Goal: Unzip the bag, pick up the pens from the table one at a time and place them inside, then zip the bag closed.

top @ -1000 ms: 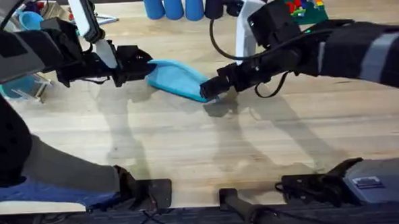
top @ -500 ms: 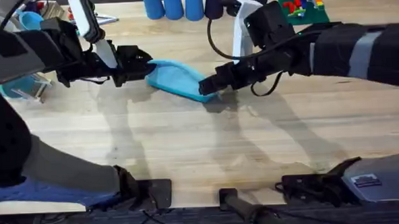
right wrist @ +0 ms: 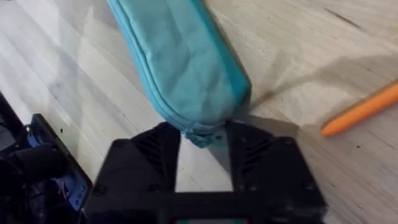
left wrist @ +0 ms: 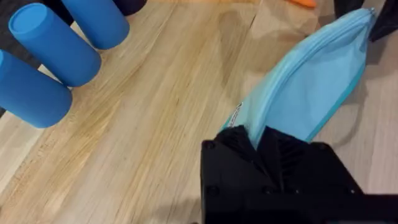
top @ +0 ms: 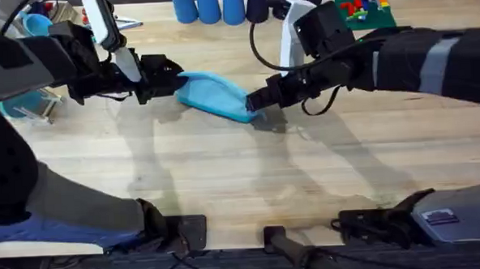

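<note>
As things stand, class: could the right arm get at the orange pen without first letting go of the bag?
Probably yes. The right gripper straddles the end of the bag, while the left gripper pinches the other end. The pen lies apart on bare table, unobstructed.

Blue cups (top: 210,6) behind bag (top: 214,95); bare table (top: 250,175) in front

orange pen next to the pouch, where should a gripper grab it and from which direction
Grip the orange pen across the middle of its barrel, coming straight down from above. It lies flat on the wooden table, apart from the light blue pouch, so its long slim sides are free for the fingers. Its far end runs out of the right wrist view, so the middle is a guess.
</note>
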Robot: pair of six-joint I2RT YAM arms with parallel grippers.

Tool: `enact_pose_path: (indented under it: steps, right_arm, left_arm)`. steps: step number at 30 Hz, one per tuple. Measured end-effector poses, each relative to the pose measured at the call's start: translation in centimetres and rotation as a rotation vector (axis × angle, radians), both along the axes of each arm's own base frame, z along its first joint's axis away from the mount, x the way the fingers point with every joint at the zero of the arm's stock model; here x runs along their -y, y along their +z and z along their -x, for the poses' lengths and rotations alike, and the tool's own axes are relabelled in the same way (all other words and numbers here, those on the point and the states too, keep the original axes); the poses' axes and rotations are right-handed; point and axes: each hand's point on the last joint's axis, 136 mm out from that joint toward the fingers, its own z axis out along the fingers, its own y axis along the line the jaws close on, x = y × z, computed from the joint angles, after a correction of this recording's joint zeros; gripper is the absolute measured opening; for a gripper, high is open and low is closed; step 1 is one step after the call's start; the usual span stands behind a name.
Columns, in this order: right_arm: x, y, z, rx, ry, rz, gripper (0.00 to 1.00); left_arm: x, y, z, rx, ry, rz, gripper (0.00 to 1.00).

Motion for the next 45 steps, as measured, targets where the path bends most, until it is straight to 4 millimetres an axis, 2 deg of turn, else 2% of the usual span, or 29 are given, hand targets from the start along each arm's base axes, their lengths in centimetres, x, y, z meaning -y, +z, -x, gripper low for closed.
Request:
enact_pose_path:
  steps: [3,9,13,15,34,38,45]
  right_arm:
    - [0.1,-0.1,0.0,0.000,-0.004,0.007,0.327]
    - [0.3,-0.2,0.3,-0.015,-0.003,0.014,0.221]
    - [0.2,-0.2,0.6,-0.030,0.002,0.015,0.080]
    - [0.2,-0.2,0.6,-0.031,0.002,0.015,0.041]
    - [-0.2,0.2,1.2,-0.056,0.024,-0.021,0.032]
    - [0.1,0.9,0.8,-0.041,0.012,-0.032,0.032]
    - [1.9,2.5,-0.8,-0.007,-0.048,-0.063,0.032]
  left_arm:
    - [0.0,0.0,0.0,0.000,0.000,0.000,0.042]
    - [0.0,0.0,0.0,0.001,0.000,0.000,0.042]
    - [0.0,0.0,0.0,0.000,0.000,0.000,0.042]
    - [0.0,0.0,0.0,-0.002,0.000,0.001,0.042]
    - [0.0,0.0,0.0,0.000,0.000,0.000,0.042]
    - [0.0,0.0,-0.1,0.004,0.000,-0.002,0.042]
    - [0.3,0.1,0.1,0.000,-0.007,0.008,0.042]
